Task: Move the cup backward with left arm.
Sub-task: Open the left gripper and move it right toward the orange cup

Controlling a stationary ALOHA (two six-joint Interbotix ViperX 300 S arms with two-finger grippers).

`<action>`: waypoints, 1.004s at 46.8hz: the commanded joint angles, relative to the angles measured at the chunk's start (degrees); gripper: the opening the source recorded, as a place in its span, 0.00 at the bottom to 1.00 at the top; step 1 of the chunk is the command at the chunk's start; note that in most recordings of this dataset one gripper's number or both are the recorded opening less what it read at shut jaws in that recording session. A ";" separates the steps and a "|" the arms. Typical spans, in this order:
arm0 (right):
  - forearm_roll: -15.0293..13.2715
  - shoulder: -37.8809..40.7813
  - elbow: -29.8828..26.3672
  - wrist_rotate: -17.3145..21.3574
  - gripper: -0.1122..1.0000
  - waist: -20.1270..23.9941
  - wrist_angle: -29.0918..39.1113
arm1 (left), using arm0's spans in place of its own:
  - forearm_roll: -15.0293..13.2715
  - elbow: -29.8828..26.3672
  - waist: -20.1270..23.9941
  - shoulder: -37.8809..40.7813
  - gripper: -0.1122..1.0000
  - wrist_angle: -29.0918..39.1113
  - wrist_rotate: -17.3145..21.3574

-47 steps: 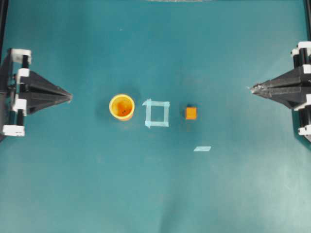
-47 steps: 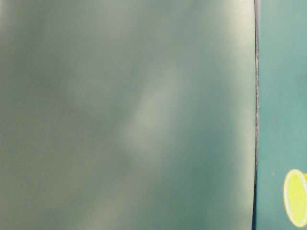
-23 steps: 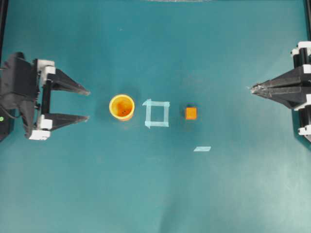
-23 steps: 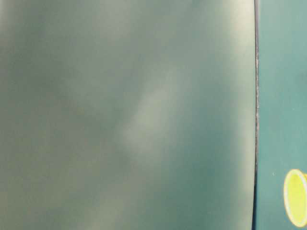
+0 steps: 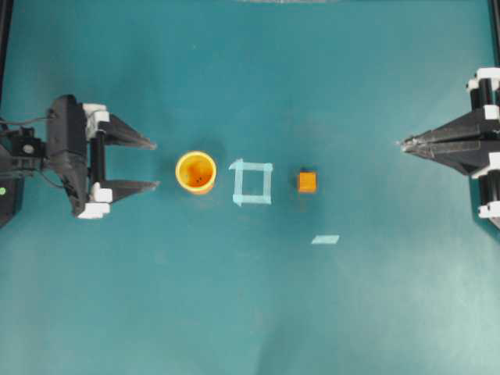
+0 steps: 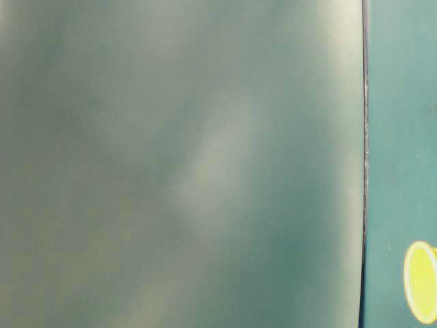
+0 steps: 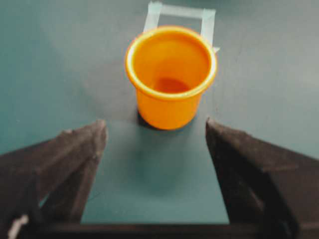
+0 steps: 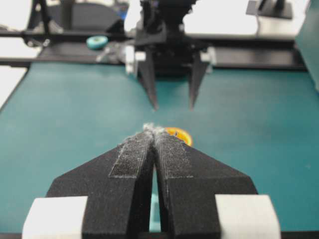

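Note:
The cup [image 5: 195, 172] is a small yellow-orange cylinder standing upright on the teal table, left of centre. In the left wrist view the cup [image 7: 171, 74] stands just ahead of the fingertips, apart from them. My left gripper [image 5: 156, 165] sits to the cup's left, open wide, with nothing between its fingers [image 7: 75, 154]. My right gripper [image 5: 404, 143] rests at the far right edge, shut, tips together and holding nothing. The right wrist view shows the cup's rim [image 8: 180, 134] peeking past the shut right gripper [image 8: 152, 128], with the left gripper [image 8: 173, 107] open beyond it.
A square outline of pale blue tape [image 5: 252, 183] lies just right of the cup. A small orange cube [image 5: 307, 182] sits further right, and a loose tape strip [image 5: 325, 239] lies below it. The table-level view is mostly a blurred grey-green surface, with the cup [image 6: 420, 281] at its lower right.
The left gripper has gone from shut to wide open and has advanced rightward toward the cup. The cup, cube and right arm have not moved.

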 commanded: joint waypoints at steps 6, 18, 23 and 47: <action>0.00 0.18 -1.85 0.00 0.10 0.09 -0.18 | 0.18 -3.96 -0.97 7.21 0.80 -2.90 0.09; 0.00 0.09 -1.76 0.00 0.10 0.09 -0.09 | 0.18 -6.68 -2.46 12.74 0.81 -4.31 0.18; 0.00 0.09 -1.85 0.00 0.10 0.09 -0.18 | 0.18 -7.12 -2.46 14.15 0.80 -5.45 1.05; -0.09 0.18 -1.76 0.00 0.10 0.09 -0.09 | 0.18 -10.99 -0.79 20.13 0.81 -8.88 1.58</action>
